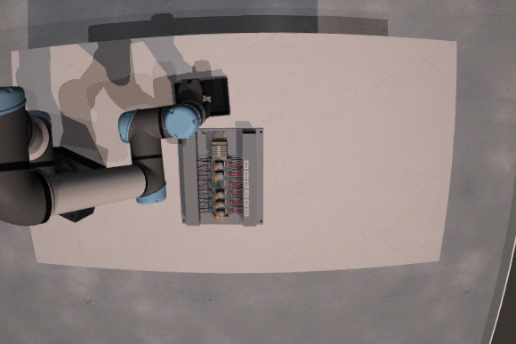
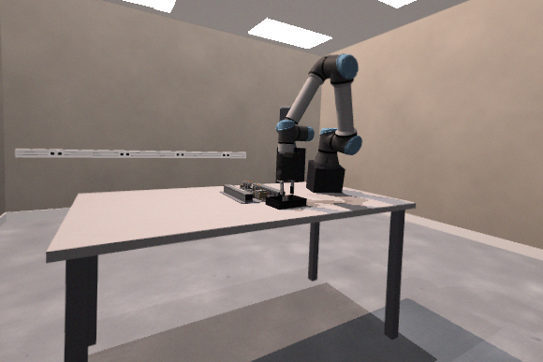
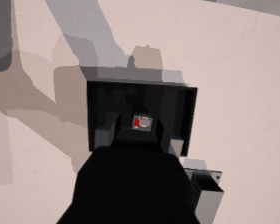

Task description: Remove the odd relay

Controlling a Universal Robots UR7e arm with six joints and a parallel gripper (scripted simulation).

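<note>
The black parts tray (image 1: 209, 93) sits on the table just behind the grey relay panel (image 1: 225, 177). In the wrist view a relay with a red button (image 3: 142, 122) lies inside the tray (image 3: 141, 117). My gripper (image 3: 138, 123) hangs straight above it, open, with nothing between the fingers. In the side view the fingers (image 2: 286, 186) stand a little above the tray (image 2: 286, 201). The panel lies flat on the table and holds several relays with orange buttons (image 1: 219, 176). In the overhead view the wrist covers the fingers.
The arm's black base block (image 2: 325, 178) stands at the table's far edge behind the tray. A corner of the panel (image 3: 206, 192) shows close beside the tray in the wrist view.
</note>
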